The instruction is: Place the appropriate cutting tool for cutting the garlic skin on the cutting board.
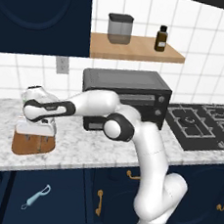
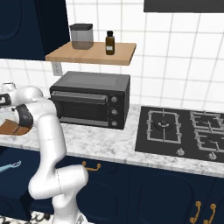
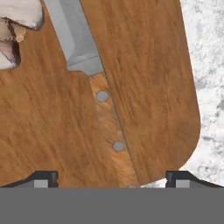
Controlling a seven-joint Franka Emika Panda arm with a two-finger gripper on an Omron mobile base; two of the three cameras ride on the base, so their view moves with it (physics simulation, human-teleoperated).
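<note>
Speckled marble counter (image 3: pixel 208 65) bears grainy wooden cutting board (image 3: pixel 148 78); riveted knife (image 3: pixel 94 83) lies flat, end effector (image 3: pixel 112 179) spread open

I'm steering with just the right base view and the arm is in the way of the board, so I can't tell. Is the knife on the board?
Observer: Yes. In the hand view the knife lies flat on the cutting board.
Operator: Is the robot holding it?
Observer: No. The gripper is open, with its finger tips spread wide on either side of the handle and clear of it.
Operator: Where's the garlic?
Observer: The garlic is on the board too, right beside the blade.
</note>
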